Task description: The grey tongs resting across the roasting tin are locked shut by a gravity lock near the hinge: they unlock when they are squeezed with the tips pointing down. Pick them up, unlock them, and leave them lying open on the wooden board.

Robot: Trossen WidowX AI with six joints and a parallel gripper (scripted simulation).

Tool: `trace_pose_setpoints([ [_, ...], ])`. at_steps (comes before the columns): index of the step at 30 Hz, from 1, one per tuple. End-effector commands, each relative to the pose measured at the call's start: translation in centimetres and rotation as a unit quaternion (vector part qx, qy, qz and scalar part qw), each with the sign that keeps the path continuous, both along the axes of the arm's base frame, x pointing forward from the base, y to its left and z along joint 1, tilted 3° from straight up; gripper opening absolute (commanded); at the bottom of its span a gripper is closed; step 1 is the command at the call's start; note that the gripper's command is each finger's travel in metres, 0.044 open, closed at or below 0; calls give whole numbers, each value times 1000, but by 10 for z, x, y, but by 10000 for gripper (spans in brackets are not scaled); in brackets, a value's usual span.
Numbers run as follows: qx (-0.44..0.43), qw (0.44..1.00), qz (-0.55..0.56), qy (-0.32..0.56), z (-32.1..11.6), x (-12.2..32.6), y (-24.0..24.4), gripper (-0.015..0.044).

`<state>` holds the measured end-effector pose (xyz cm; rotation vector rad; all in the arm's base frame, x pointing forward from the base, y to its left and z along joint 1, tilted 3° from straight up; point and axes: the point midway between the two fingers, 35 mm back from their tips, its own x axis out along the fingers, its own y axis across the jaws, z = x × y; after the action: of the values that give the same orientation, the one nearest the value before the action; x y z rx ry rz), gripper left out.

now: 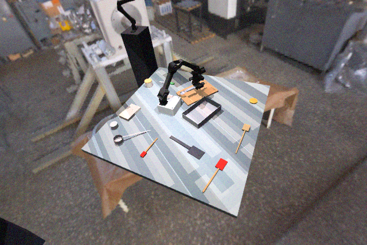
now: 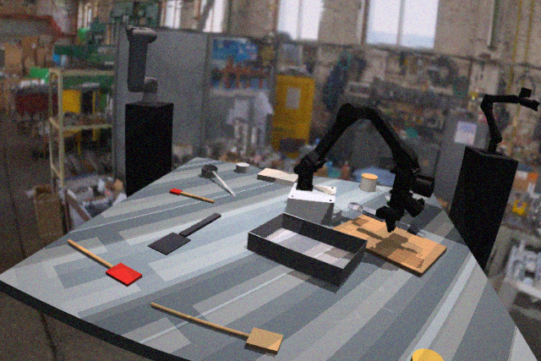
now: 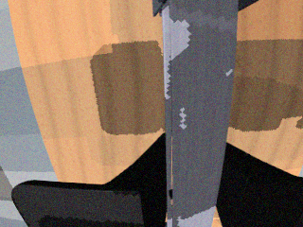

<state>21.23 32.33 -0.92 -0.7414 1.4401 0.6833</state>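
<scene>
1. Gripper (image 2: 390, 226) is clenched on the grey tongs (image 3: 199, 108), low over the wooden board (image 2: 404, 252).
2. Wrist view: the tongs run as one narrow grey bar between the dark fingers, over the board's wood grain.
3. Whether the tongs touch the board cannot be told.
4. Roasting tin (image 2: 301, 256) sits just left of the board on the striped surface (image 2: 218, 287), with no tongs across it.
</scene>
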Motion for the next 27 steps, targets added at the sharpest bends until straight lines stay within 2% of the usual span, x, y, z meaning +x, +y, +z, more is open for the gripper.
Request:
trace_pose_setpoints([
  [1,0,1000,0,0,0,0,0,-124],
  [22,0,1000,0,0,0,0,0,427],
  [27,0,1000,0,0,2,3,-1,440],
])
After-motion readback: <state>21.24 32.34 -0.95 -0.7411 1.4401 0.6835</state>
